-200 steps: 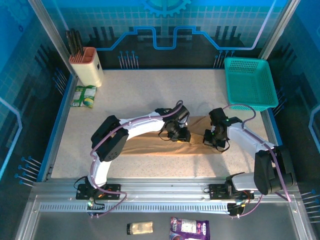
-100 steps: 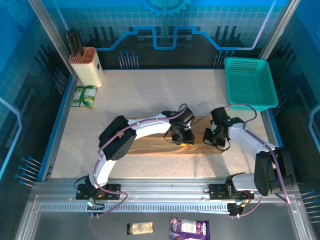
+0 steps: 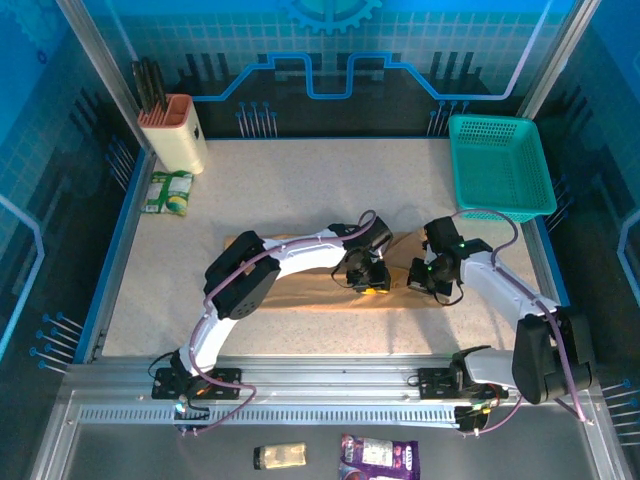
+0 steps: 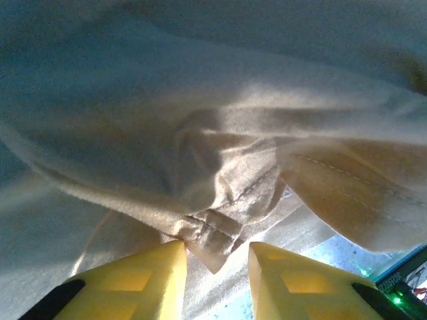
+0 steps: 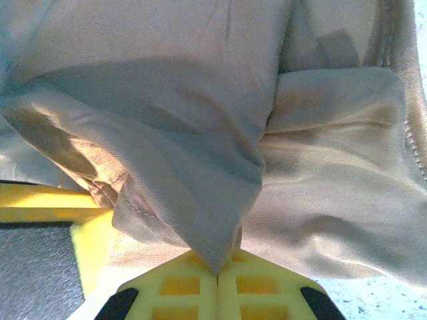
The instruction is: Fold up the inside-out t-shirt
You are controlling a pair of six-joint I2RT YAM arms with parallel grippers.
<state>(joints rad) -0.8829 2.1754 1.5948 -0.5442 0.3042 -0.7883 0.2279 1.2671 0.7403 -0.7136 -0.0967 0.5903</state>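
Note:
The inside-out t-shirt (image 3: 300,292) lies as a long tan band across the middle of the table. My left gripper (image 3: 368,279) is down on its right part, and my right gripper (image 3: 422,277) is a short way to its right, on the shirt's right end. In the left wrist view the yellow fingers (image 4: 143,273) stand apart; a stitched hem corner of the t-shirt (image 4: 213,230) hangs between them and touches one, unpinched. In the right wrist view my right gripper (image 5: 218,273) is shut on a fold of the t-shirt (image 5: 200,133) that rises from its tips.
A teal basket (image 3: 500,165) stands at the back right. A knife block (image 3: 172,130) and a green packet (image 3: 168,192) sit at the back left. A small jar (image 3: 280,457) and a purple bag (image 3: 378,455) lie below the table's front rail.
My left gripper has slid a little right and forward over the shirt, towards the right gripper. The left arm has swung with it, uncovering the shirt's far left end. The right gripper has barely moved.

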